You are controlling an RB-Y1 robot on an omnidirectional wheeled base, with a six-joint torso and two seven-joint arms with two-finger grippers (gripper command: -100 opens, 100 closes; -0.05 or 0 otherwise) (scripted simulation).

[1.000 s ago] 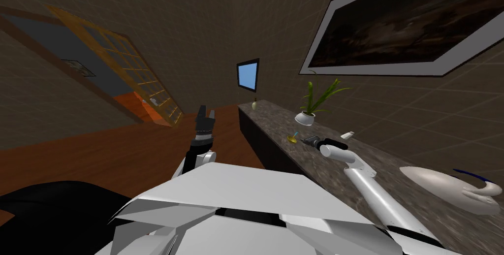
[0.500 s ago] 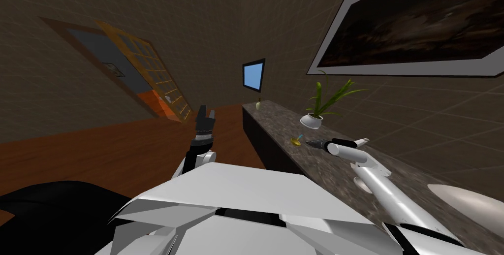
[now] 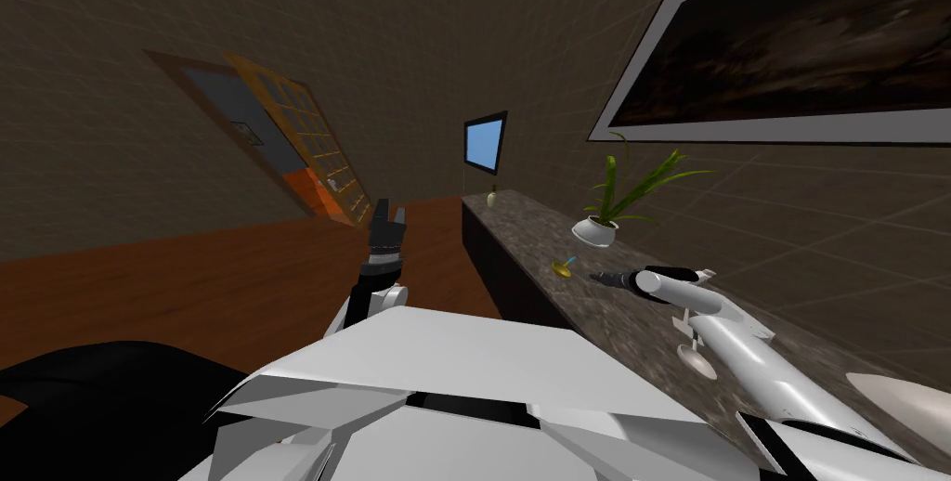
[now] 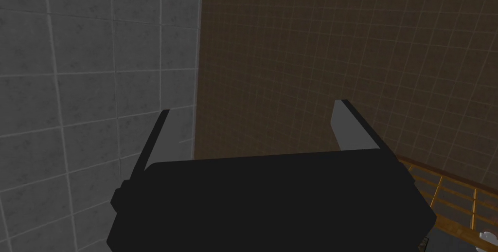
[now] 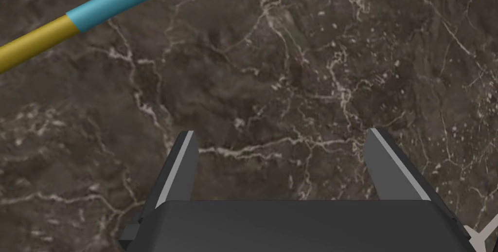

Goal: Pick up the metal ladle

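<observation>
Lining up the right gripper [image 5: 282, 135] on the ladle [image 3: 563, 266], fingers spread wide with just bare counter [image 3: 525, 229] between them. The ladle lies flat on the counter, to the left of both my gripper and the plant [image 3: 596, 232]. It has a yellow bowl end, and the shaft goes from yellow to teal. From the wrist cam the shaft crosses ahead of the fingertips and off to one side, so it's near but not in the gap yet. My guess is the arm is stretched out low over the counter because the shaft is thin and lies flat, so the blades need to drop either side of it and pinch across. I'd go for the teal part, well clear of the bowl end. The left gripper [image 3: 387, 225] is held up in front of me over the floor [image 3: 186, 290], fingers apart too and holding nothing, probably just parked out of the way. The counter is dark brown stone with pale veins and a dark front, and it runs along the wall. It looks hard and slick, so I reckon the ladle could skate if I nudge it. There's a small bottle [image 3: 492, 197] at the far end. As for the room, it has a wood floor, brown tiled walls [image 3: 418, 39], a big dark painting [image 3: 789, 48] over the counter, a little blue panel [image 3: 486, 142] and an orange lattice door [image 3: 316, 169] across the way.
</observation>
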